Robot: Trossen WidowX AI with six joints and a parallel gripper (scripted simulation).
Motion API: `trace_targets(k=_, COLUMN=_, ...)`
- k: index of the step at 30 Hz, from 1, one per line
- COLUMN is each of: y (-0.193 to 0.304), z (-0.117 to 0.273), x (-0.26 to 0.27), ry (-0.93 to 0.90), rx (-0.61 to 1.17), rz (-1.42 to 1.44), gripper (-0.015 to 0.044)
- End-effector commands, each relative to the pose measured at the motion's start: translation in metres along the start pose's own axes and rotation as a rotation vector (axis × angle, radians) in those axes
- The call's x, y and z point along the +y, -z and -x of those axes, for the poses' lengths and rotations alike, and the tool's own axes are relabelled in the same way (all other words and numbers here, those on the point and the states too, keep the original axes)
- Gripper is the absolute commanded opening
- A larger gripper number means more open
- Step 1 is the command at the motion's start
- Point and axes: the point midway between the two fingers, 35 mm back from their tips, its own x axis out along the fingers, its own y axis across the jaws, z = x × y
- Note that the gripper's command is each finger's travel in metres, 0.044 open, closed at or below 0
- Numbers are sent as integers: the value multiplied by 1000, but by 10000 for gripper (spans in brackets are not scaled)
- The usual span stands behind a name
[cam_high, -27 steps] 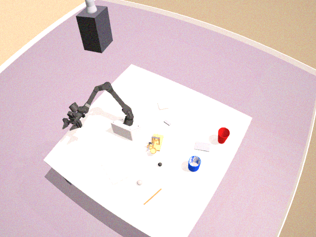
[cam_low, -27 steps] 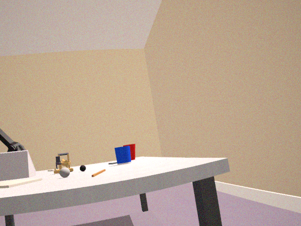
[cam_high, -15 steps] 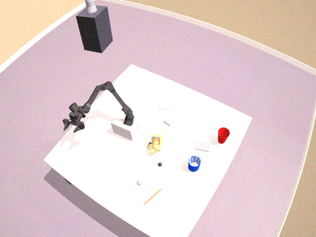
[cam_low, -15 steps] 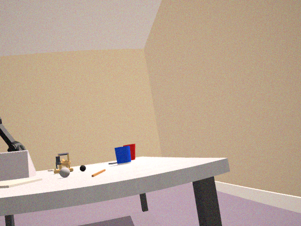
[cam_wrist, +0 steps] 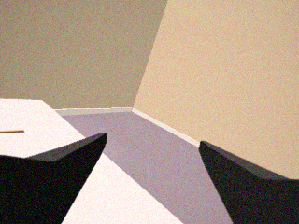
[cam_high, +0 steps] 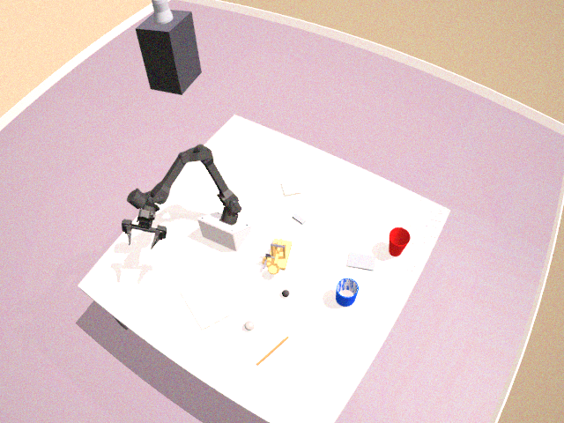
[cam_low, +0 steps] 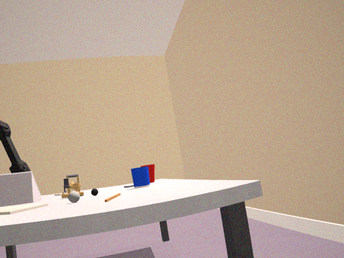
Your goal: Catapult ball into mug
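Observation:
The yellow catapult (cam_high: 287,255) (cam_low: 74,187) stands mid-table, its round cup (cam_high: 272,269) toward the front. A small black ball (cam_high: 285,293) (cam_low: 94,192) lies on the table just beyond that cup. A larger light grey ball (cam_high: 248,325) (cam_low: 73,196) lies nearer the table's front. The blue mug (cam_high: 345,298) (cam_low: 140,177) stands upright toward the right edge. My gripper (cam_high: 140,246) (cam_wrist: 153,141) is open and empty, raised above the table's left part, far from the catapult and both balls. Whether the catapult's arm is latched is too small to tell.
A red cup (cam_high: 397,246) (cam_low: 152,173) stands behind the blue mug, near a flat grey pad (cam_high: 360,262). A white block (cam_high: 223,234) (cam_low: 15,188) stands beside the arm's base. An orange stick (cam_high: 272,351) (cam_low: 112,197) (cam_wrist: 11,132) lies at the front. A small grey box (cam_high: 299,218) lies behind the catapult.

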Motion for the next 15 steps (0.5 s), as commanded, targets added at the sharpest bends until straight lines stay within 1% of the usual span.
trace_targets(k=1, y=-12, z=-11, x=24, ry=-55, rx=27, rz=82, gripper=440)
trace_targets(k=15, y=-48, z=-52, x=131, ry=-332, rx=108, rz=412, gripper=440)
